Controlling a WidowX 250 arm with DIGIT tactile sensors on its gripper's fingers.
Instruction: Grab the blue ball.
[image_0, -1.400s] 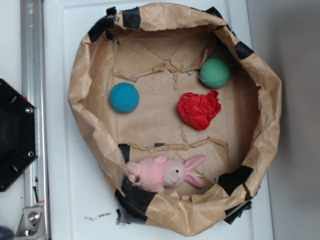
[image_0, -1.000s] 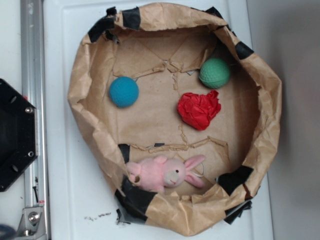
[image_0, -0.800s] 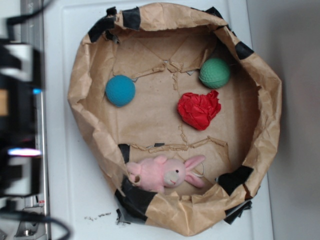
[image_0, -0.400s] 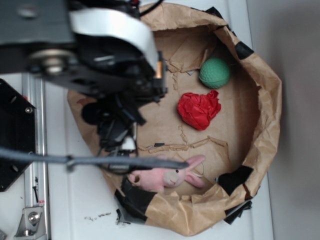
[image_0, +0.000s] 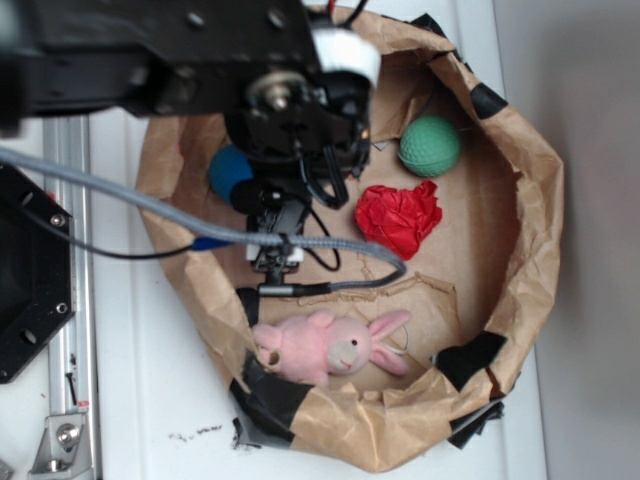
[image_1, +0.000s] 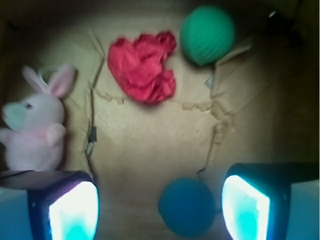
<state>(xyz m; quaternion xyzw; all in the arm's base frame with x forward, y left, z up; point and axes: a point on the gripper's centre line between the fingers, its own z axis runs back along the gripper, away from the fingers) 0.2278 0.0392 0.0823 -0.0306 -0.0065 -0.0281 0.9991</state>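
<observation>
With its fingers spread wide and empty, the gripper (image_1: 160, 210) hangs over the blue ball (image_1: 187, 206), which lies between them nearer the right one, well below the red wad (image_1: 141, 67) and green ball (image_1: 207, 34), presumably lined up for closing

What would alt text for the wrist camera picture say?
A blue ball lies on brown paper between the open gripper fingers. Beyond lie a red paper wad, a green ball and a pink toy bunny.
</observation>
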